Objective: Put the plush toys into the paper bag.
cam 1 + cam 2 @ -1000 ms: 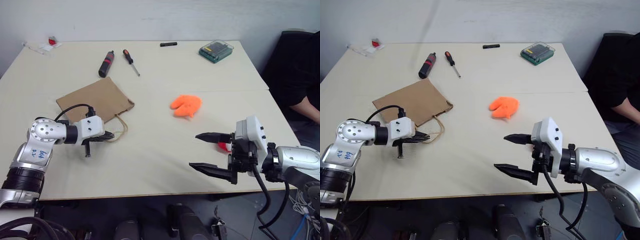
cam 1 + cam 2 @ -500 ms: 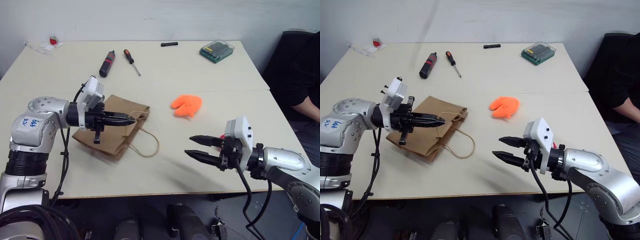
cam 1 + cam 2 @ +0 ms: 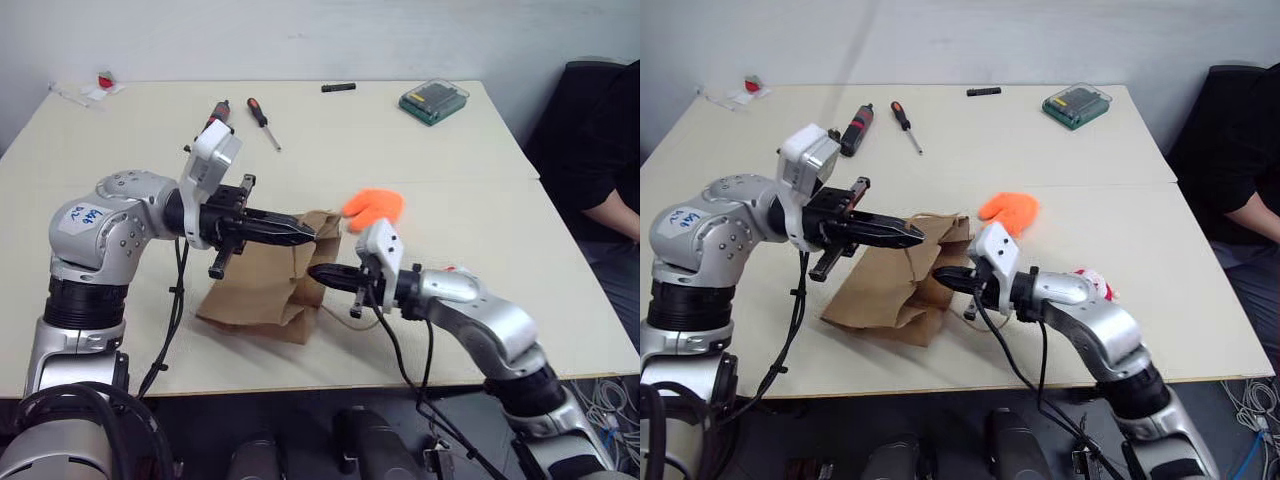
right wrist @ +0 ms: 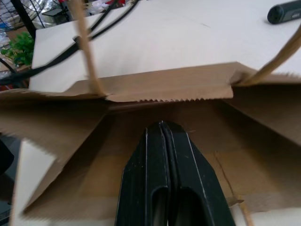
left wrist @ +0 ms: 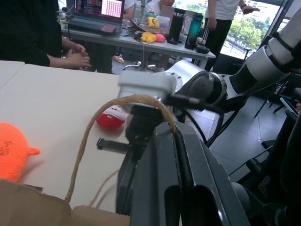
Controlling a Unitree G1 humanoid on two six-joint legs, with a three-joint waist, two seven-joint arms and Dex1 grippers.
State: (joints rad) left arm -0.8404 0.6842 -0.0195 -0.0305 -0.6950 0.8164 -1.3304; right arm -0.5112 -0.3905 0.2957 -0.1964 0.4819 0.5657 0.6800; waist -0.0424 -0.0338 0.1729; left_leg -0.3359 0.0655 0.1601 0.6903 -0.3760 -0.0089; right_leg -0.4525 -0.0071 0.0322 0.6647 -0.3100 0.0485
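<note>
The paper bag is lifted at its top and half upright in the middle of the table. My left gripper is shut on its cord handle, which loops over the fingers. My right gripper is shut, its tips poking into the bag's open mouth with nothing seen between them. The orange plush toy lies just behind the bag's top corner. The red-and-white plush toy rests on the table behind my right forearm, largely hidden by it.
Two screwdrivers lie at the back, behind my left wrist. A green case and a small black stick are farther back. A person in dark clothes sits at the right edge.
My left gripper has raised the bag by its handle, up and to the right. My right gripper has shut and swung left up to the bag's mouth.
</note>
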